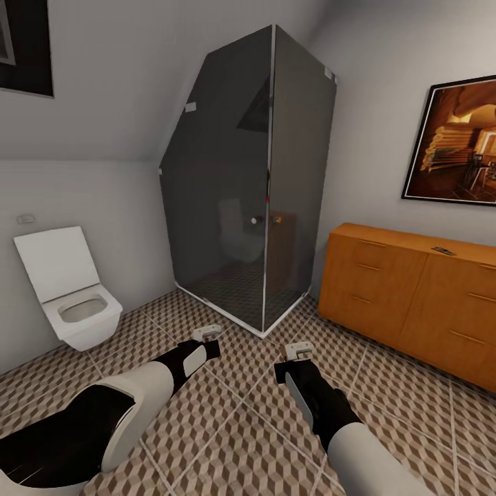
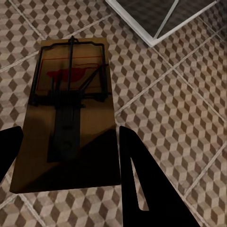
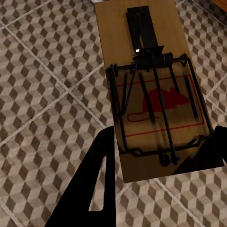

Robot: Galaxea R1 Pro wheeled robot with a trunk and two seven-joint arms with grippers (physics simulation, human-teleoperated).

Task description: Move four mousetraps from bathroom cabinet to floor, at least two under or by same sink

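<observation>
Left jaws [image 2: 66,156] grip mousetrap [image 2: 71,113]; right jaws [image 3: 161,165] grip second mousetrap [image 3: 151,90].

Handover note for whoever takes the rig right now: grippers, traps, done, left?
Left gripper: shut on a mousetrap, held above the floor.
Right gripper: shut on a second mousetrap, also above the tiles.
Cabinet stands to the right, drawers closed; a small dark item on top, too small to identify.
Done: two traps in hand, none seen set down.
Left: place both by the sink, then fetch the other two.
</observation>
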